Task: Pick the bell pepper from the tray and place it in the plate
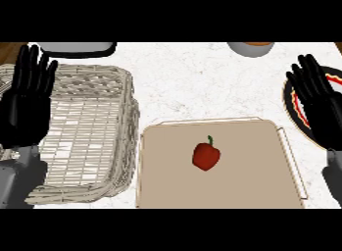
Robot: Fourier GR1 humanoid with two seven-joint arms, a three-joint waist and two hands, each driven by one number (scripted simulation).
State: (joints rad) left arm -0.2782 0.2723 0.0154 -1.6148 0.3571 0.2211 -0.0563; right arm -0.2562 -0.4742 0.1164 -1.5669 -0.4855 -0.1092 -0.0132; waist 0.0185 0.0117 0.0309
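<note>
Since the small red bell pepper with its green stem point(207, 156) sits untouched mid flat beige tray point(166, 186), down-left of the right hand point(324, 109), whose fingers are straight and spread over the black-and-red-rimmed round plate point(289, 100), I'd swing across and curl around its body, while the left hand point(23, 100) rests flat-fingered over the woven wicker basket point(94, 142).

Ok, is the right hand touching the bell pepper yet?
Apart. Head view shows bare tray between the bell pepper and the open right hand.

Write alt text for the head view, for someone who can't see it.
A red bell pepper lies on a tan tray on a white counter, untouched. Open left hand rests over a wicker basket; open right hand rests over a plate.
</note>
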